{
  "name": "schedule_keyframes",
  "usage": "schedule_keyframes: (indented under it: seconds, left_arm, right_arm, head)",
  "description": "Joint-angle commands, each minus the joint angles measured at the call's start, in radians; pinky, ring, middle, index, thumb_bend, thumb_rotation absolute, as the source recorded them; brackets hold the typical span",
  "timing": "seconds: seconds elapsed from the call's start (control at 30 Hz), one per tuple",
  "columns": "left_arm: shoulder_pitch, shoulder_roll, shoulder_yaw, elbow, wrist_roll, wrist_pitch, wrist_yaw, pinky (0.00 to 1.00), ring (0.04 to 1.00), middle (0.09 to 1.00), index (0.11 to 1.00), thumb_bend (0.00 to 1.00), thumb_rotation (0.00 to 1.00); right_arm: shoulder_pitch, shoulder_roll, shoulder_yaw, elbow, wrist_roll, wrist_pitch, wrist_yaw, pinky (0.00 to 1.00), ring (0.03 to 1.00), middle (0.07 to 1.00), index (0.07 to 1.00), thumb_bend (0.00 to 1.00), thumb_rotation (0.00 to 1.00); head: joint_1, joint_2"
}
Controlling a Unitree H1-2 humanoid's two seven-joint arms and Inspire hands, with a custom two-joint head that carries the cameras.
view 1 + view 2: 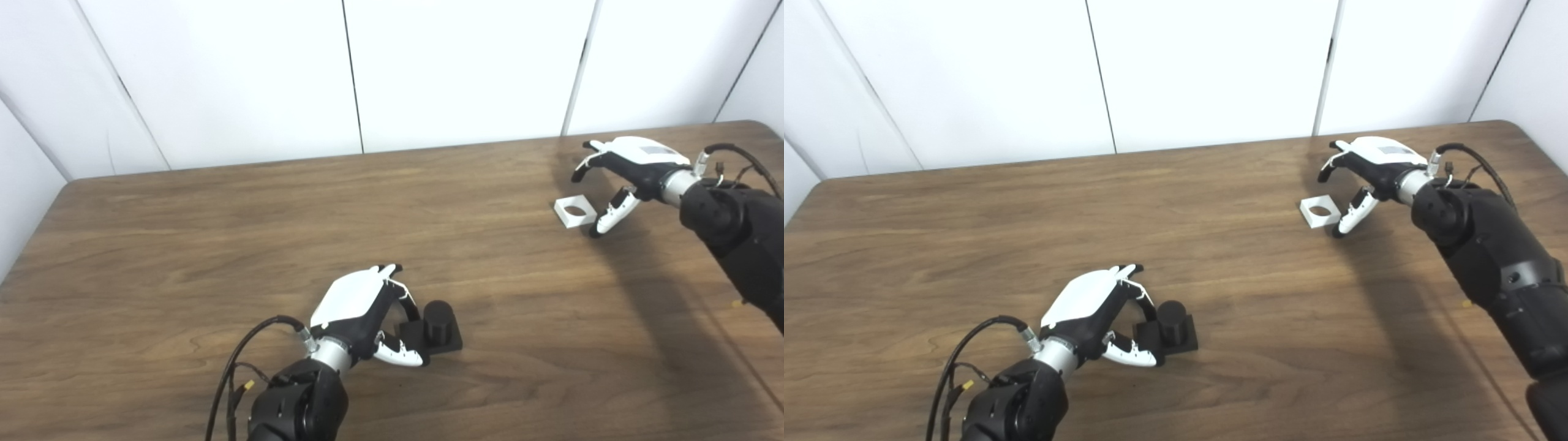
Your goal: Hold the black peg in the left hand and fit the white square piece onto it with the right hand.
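The black peg [437,323], a short cylinder on a square black base, rests on the wooden table [184,245] near the front middle. My left hand [364,315] is at its left side, fingers curled around the base edge and thumb touching the front corner; the peg still sits flat on the table. The white square piece [575,211] with a round hole lies flat at the far right. My right hand [621,177] hovers just right of it, open, fingers arched above and thumb beside its right edge.
White wall panels stand behind the table's far edge [367,153]. The table's right corner [756,125] is close behind the right hand. A wide stretch of bare wood lies between the two hands.
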Motion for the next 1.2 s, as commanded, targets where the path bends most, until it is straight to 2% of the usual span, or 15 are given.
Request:
schedule_keyframes:
  seconds: [0.0, 0.57, 0.87, 1.17]
  left_arm:
    - [0.031, 0.023, -0.006, 0.059, 0.023, 0.012, -0.026, 1.0, 1.0, 0.983, 0.491, 0.52, 0.07]
    - [0.026, 0.006, -0.009, 0.055, 0.04, 0.014, -0.029, 1.0, 1.0, 0.985, 0.49, 0.52, 0.06]
    - [0.027, -0.006, -0.006, 0.052, 0.048, 0.016, -0.03, 1.0, 1.0, 0.984, 0.489, 0.52, 0.06]
    - [0.03, -0.017, -0.002, 0.051, 0.048, 0.016, -0.031, 1.0, 1.0, 0.987, 0.489, 0.52, 0.06]
  right_arm:
    - [-0.074, -0.01, -0.007, -0.009, -0.003, -0.031, -0.032, 1.0, 1.0, 1.0, 0.737, 0.9, 0.17]
    - [-0.116, 0.012, 0.034, 0.052, -0.039, -0.048, -0.03, 1.0, 1.0, 1.0, 0.718, 0.9, 0.19]
    - [-0.131, 0.009, 0.052, 0.106, -0.04, -0.065, -0.028, 1.0, 1.0, 0.991, 0.663, 0.9, 0.17]
    - [-0.137, -0.001, 0.059, 0.126, -0.048, -0.059, -0.024, 1.0, 1.0, 0.989, 0.656, 0.89, 0.17]
  head:
    - [0.0, 0.0]
    - [0.007, 0.005]
    - [0.007, 0.007]
    - [0.005, 0.008]
